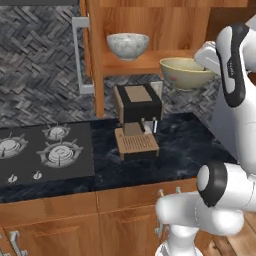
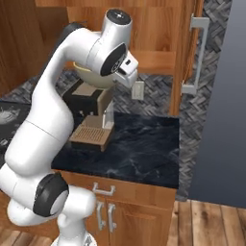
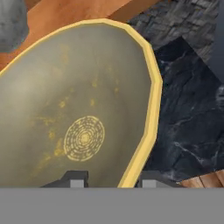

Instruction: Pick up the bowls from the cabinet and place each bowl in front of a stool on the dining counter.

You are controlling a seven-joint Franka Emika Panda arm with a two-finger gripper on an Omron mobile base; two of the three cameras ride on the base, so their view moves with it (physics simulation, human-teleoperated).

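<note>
One bowl (image 1: 127, 45) on the cabinet shelf (image 1: 145, 62) (another bowl (image 1: 185, 71) rightward, off it), coffee machine (image 1: 136, 120) below

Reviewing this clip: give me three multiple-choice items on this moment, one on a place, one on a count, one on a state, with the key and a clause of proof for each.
1. Where is the white-grey marbled bowl?
A. on the cabinet shelf
B. on the hob
C. on the coffee machine

2. How many bowls are in the left base view?
A. one
B. two
C. four

3. What is the state of the olive-tan bowl?
A. upside down on the counter
B. held at its rim by the gripper, off the shelf
C. stacked inside the marbled bowl

Key: 1 A, it sits upright on the wooden shelf. 2 B, one marbled, one olive-tan. 3 B, in the hand view the fingertips straddle its rim, and it hangs beyond the shelf edge.
</note>
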